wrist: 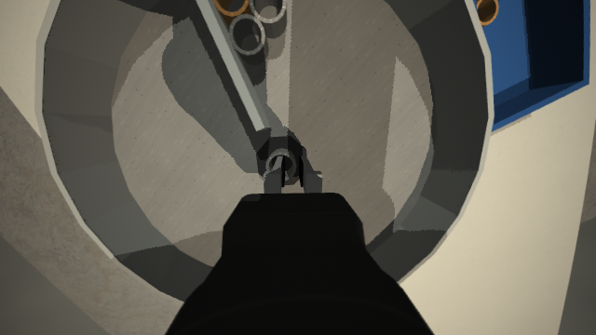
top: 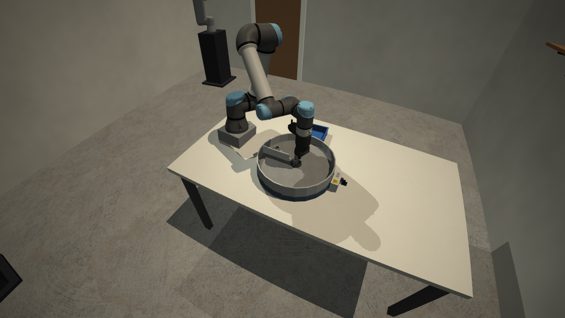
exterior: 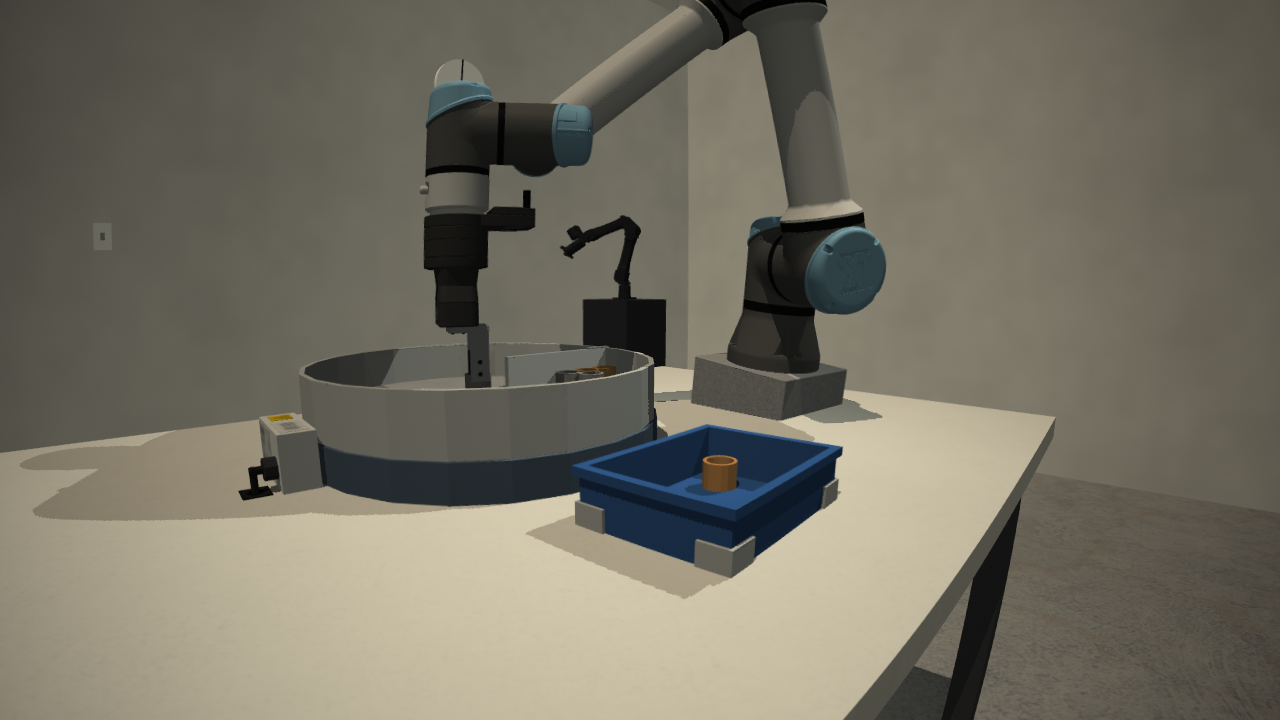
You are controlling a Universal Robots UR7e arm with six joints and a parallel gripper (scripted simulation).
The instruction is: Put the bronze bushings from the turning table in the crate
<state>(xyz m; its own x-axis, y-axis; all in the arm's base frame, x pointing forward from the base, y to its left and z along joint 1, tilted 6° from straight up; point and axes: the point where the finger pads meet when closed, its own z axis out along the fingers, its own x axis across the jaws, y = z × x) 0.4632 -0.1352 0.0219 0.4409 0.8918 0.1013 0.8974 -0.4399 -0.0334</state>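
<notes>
My gripper (top: 296, 161) (exterior: 478, 379) (wrist: 291, 166) points down over the middle of the turning table (top: 297, 192) (exterior: 474, 420) (wrist: 354, 93). Its fingers are partly open, with no bushing seen between them. A grey ring at the dark hub (wrist: 264, 151) shows just behind the fingers. Two steel bushings (wrist: 238, 28) (wrist: 269, 20) stand beside the divider; bronze (exterior: 608, 369) (wrist: 232, 14) shows next to them, cut off by the wrist view's edge, so I cannot tell how many bronze ones stand there. One bronze bushing (exterior: 719, 474) (wrist: 481, 22) stands upright in the blue crate (top: 325, 134) (exterior: 644, 517) (wrist: 512, 60).
The divider (top: 276, 153) (exterior: 541, 367) (wrist: 233, 70) runs from the table's wall to near the hub. A high round wall encloses the turning table. A control box (top: 335, 182) (exterior: 295, 456) sits on its outside. The crate stands close to the wall, between grey corner blocks (exterior: 718, 557).
</notes>
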